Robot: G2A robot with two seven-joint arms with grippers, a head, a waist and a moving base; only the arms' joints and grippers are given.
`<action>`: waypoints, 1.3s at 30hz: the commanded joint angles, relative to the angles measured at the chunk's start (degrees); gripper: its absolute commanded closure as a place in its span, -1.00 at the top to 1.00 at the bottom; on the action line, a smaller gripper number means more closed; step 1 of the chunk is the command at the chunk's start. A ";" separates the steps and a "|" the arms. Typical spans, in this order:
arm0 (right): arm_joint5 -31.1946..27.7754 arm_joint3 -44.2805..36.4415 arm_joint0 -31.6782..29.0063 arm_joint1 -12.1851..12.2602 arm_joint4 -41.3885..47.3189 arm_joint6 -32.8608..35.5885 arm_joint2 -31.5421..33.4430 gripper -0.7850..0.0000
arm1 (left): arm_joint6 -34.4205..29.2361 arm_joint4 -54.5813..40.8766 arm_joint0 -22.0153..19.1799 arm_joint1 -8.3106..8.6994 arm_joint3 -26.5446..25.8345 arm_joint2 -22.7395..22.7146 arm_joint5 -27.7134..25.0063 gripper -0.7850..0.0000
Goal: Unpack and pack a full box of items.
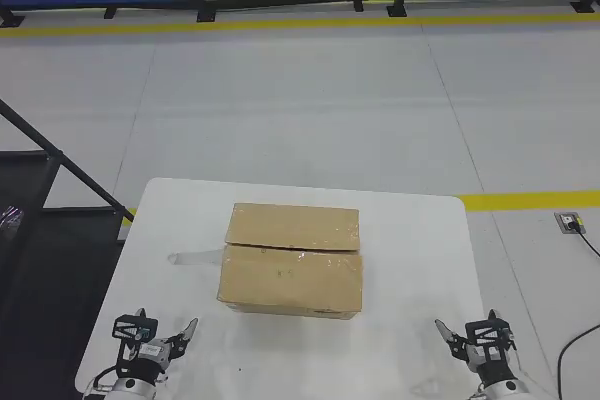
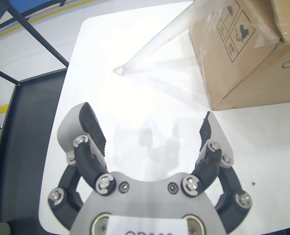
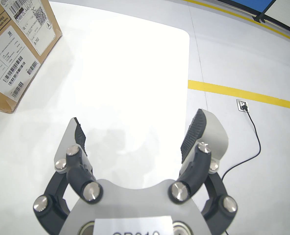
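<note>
Roughly at the middle of the white table (image 1: 410, 300), cardboard box (image 1: 291, 262), flaps down, clear tape strip (image 2: 154, 42) trailing from its left end; well apart near the front corners, left gripper (image 2: 147, 113) and right gripper (image 3: 137, 117), jaws wide on both, holding nothing.

Two arms are held well apart, side by side, both pointing forward and held about level. The left gripper (image 2: 147, 113) has its two fingers spread wide, their ribbed black pads (image 2: 93, 128) facing each other across an empty gap. The right gripper (image 3: 137, 117) matches it, with fingers wide apart and empty.
</note>
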 commanded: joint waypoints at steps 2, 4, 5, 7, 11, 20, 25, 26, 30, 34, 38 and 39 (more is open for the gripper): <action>-4.21 -0.30 0.10 0.22 -2.42 0.22 -0.93 1.00 | 1.90 -0.17 0.12 -0.03 -0.22 0.24 -1.51 1.00; -4.46 -0.52 0.74 0.14 -2.48 0.37 -1.42 1.00 | 3.62 -1.72 0.29 -0.11 0.08 -0.11 -2.37 1.00; -4.90 -0.84 1.22 0.08 -2.33 0.12 -1.96 1.00 | 4.11 -3.39 0.40 -0.18 0.16 -0.35 -2.76 1.00; -6.55 -0.96 2.24 -0.11 0.04 -0.05 -3.08 1.00 | 4.92 -5.42 0.58 -0.22 -0.04 -0.99 -4.18 1.00; -9.90 -1.52 4.61 -0.37 3.80 0.60 -4.96 1.00 | 6.90 -8.05 1.05 -0.22 -0.74 -2.81 -6.24 1.00; -11.27 -4.31 9.01 -0.85 4.29 3.90 -9.23 1.00 | 7.42 -10.37 1.68 0.40 -4.74 -8.43 -14.87 1.00; -11.56 -4.91 9.40 -0.79 1.64 5.16 -9.92 1.00 | 7.42 -10.37 1.68 0.40 -4.74 -8.43 -14.87 1.00; -11.56 -4.91 9.40 -0.79 1.64 5.16 -9.92 1.00 | 7.42 -10.37 1.68 0.40 -4.74 -8.43 -14.87 1.00; -11.56 -4.91 9.40 -0.79 1.64 5.16 -9.92 1.00 | 7.42 -10.37 1.68 0.40 -4.74 -8.43 -14.87 1.00; -14.70 -5.62 9.67 -0.86 5.13 4.10 -10.51 1.00 | 6.92 -10.93 1.32 0.32 -4.78 -7.79 -14.83 1.00; -19.66 -3.86 12.91 -1.08 16.85 3.94 -9.84 1.00 | 4.65 -16.22 -1.25 0.12 -3.44 -6.84 -15.68 1.00; -20.96 -3.32 14.10 -1.13 19.64 4.91 -9.91 1.00 | 4.01 -17.51 -2.00 0.11 -3.05 -6.98 -15.83 1.00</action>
